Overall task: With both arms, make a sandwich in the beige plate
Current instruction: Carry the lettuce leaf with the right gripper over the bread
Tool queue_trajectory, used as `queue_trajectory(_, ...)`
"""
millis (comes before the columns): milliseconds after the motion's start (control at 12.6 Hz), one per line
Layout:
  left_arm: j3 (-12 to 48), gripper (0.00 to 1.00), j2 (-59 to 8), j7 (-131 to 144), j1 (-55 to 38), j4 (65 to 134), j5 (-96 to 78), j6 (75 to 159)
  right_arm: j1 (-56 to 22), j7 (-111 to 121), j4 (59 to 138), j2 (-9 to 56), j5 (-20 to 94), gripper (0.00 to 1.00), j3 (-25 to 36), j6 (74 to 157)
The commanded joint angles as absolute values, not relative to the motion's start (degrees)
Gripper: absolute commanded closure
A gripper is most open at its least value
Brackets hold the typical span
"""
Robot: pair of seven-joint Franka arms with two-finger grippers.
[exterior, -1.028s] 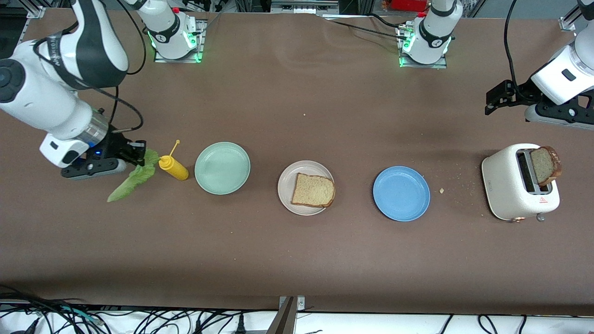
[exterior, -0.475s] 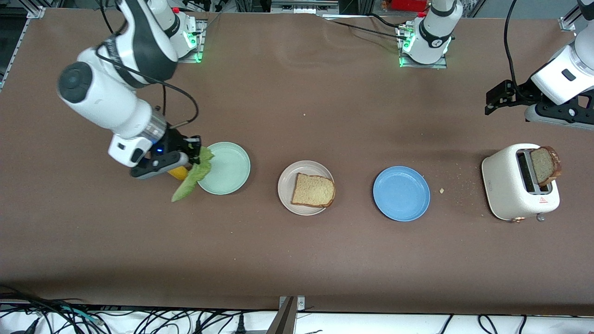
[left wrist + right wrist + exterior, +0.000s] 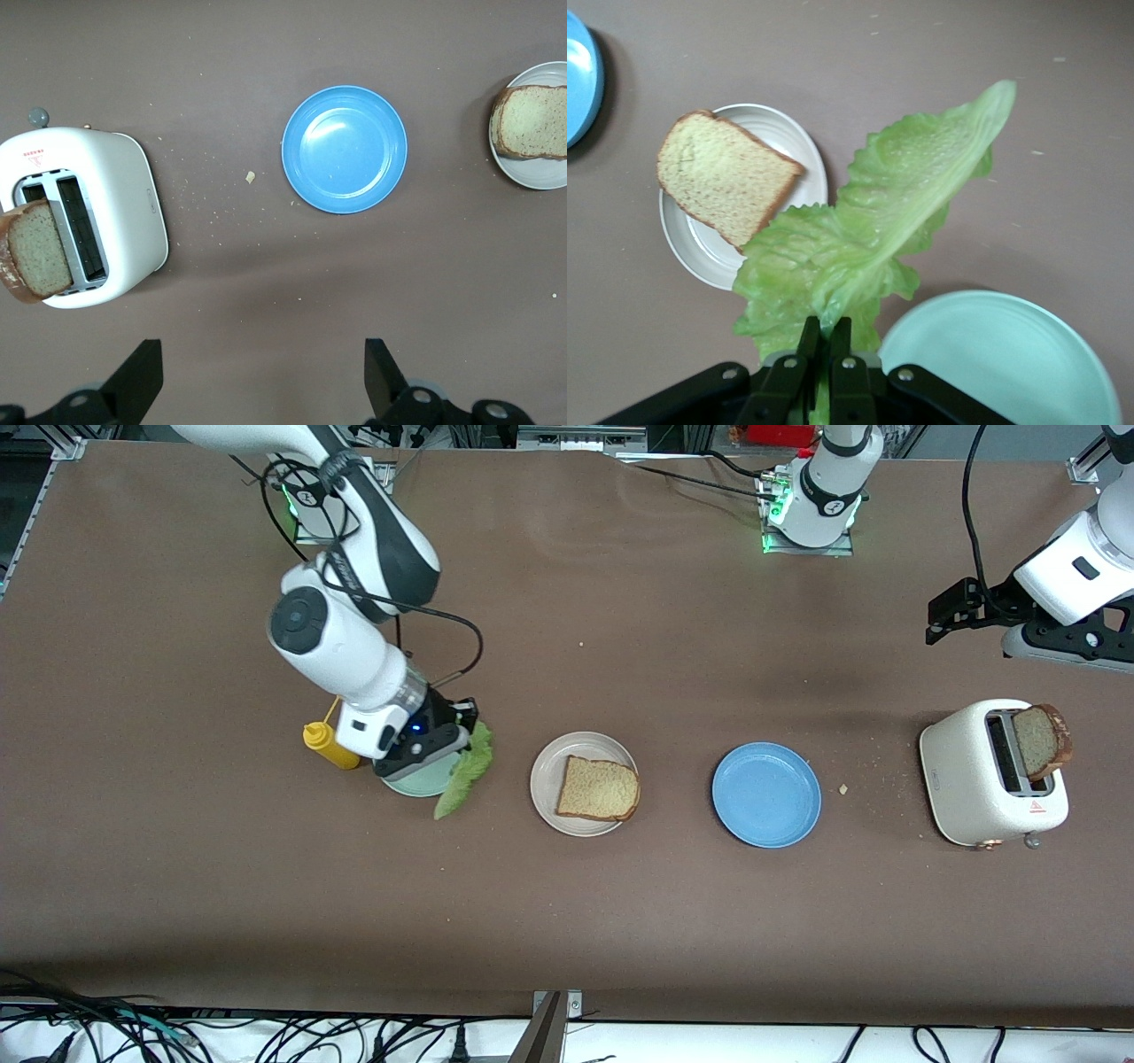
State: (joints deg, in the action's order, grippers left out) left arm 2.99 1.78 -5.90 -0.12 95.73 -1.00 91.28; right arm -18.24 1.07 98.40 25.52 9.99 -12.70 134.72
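Three plates are set in a row on the bench. The beige plate in the middle carries one toast slice, whose corner reaches over the rim toward the blue plate. The blue plate is bare, and the green plate, toward the right arm's end, is largely covered by the right hand, with nothing seen on its visible part. A second slice stands tilted in one slot of the white toaster near the left arm's end; its other slot is seen empty. One yellow bottle lies just beside the green plate. The right hand is clamped on the broad, frilly end of one lettuce leaf, which hangs over the green plate's rim and the bench between the green and beige plates. The left hand waits with fingers spread wide, gripping nothing, above the bench by the toaster. Crumbs are scattered between the toaster and the blue plate. A wide bare strip of bench runs nearer the camera than the plates, and another between the plates and the arm bases.
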Motion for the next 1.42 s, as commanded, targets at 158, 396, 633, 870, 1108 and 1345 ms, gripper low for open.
queue_trajectory(158, 3.25, 0.00, 2.20, -6.24, 0.00, 95.80, 0.09, 90.88, -23.55, 1.14, 91.94, 33.74, 15.63, 1.00, -12.30, 140.95)
queue_trajectory(396, 3.16, 0.00, 2.20, -6.24, 0.00, 95.80, 0.09, 90.88, -25.74, 1.05, 90.63, 37.25, 17.13, 1.00, -12.39, 145.71)
queue_trajectory(633, 3.16, 0.00, 2.20, -6.24, 0.00, 95.80, 0.09, 90.88, -28.82, 1.05, 88.51, 41.65, 20.74, 1.00, -12.30, 152.47)
queue_trajectory(870, 3.16, 0.00, 2.20, -6.24, 0.00, 95.80, 0.00, 90.88, -29.79, 1.05, 88.51, 42.97, 20.74, 1.00, -12.30, 153.72)
queue_trajectory(1108, 3.16, 0.00, 2.20, -6.24, 0.00, 95.80, 0.09, 90.88, -30.23, 1.05, 88.51, 44.20, 20.74, 1.00, -12.30, 153.98)
queue_trajectory(1345, 3.16, 0.00, 2.20, -6.15, 0.00, 95.80, 0.09, 90.88, -31.29, 1.23, 88.51, 45.96, 20.57, 1.00, -12.22, 157.06)
